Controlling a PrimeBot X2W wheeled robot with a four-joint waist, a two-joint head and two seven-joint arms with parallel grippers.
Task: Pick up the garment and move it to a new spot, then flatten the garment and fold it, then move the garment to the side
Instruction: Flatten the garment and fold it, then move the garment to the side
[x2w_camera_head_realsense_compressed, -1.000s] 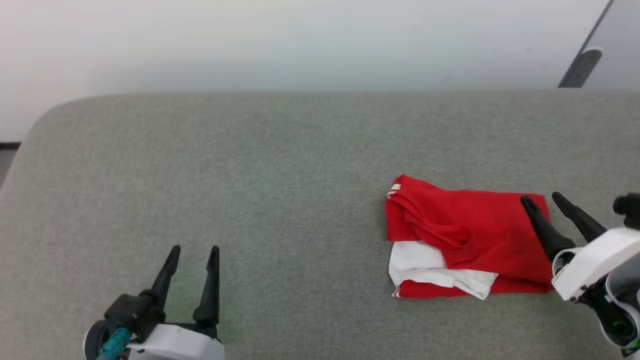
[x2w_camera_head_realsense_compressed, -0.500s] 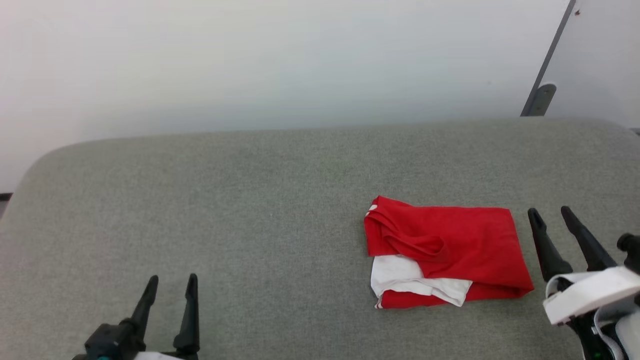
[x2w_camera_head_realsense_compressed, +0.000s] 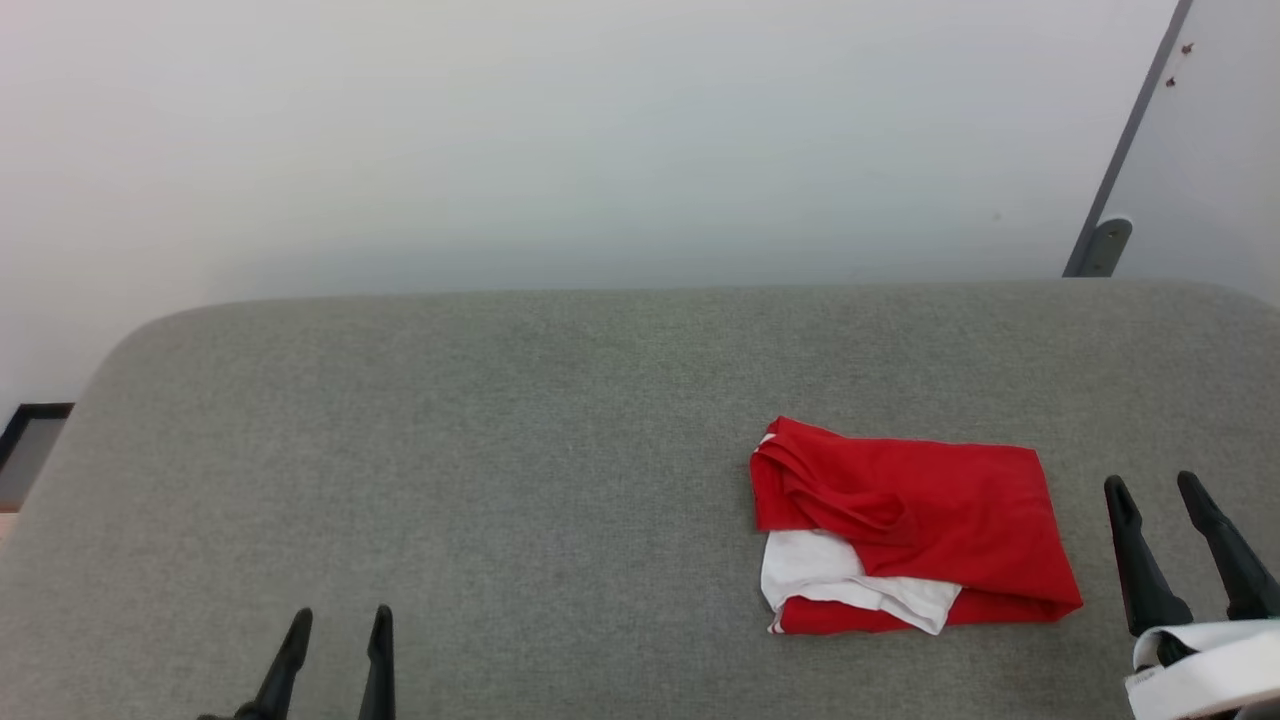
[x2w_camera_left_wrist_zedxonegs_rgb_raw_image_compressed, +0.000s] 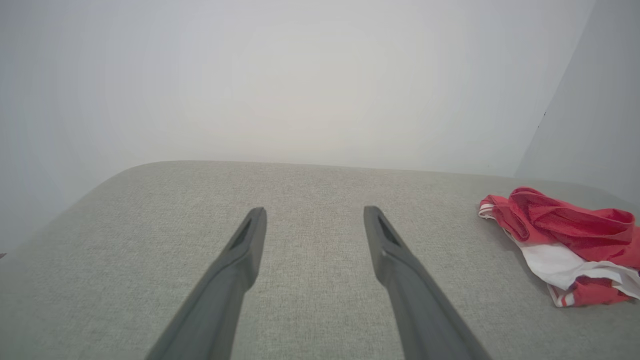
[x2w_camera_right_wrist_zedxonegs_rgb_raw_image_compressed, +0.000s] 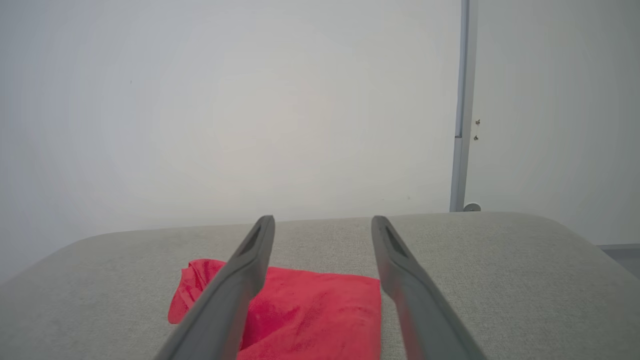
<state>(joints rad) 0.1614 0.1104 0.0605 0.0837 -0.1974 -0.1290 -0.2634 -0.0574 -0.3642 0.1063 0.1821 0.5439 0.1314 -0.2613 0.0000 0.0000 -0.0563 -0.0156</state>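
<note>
Grey padded surface (x2w_camera_head_realsense_compressed: 500, 450): garment (x2w_camera_head_realsense_compressed: 930, 520) laid folded, compact, toward right side. Fold and side placement judged done; little judged left. Right gripper (x2w_camera_head_realsense_compressed: 1152, 483) spread, empty, near garment. Left gripper (x2w_camera_head_realsense_compressed: 340, 613) spread, empty, well apart.

garment (x2w_camera_head_realsense_compressed: 920, 530): red T-shirt, folded into a rough rectangle, long side running 9-to-3. It lies flat on the grey table (x2w_camera_head_realsense_compressed: 500, 450), around 4 o'clock from table centre in the head view. The top layer is red and mostly smooth, with bunched ridges at the 9 o'clock end. A white sleeve layer sticks out at the 7 o'clock corner, with a red layer under it. Red-white striped trim shows at the 10 and 7 o'clock corners. Nothing is touching it.
</note>
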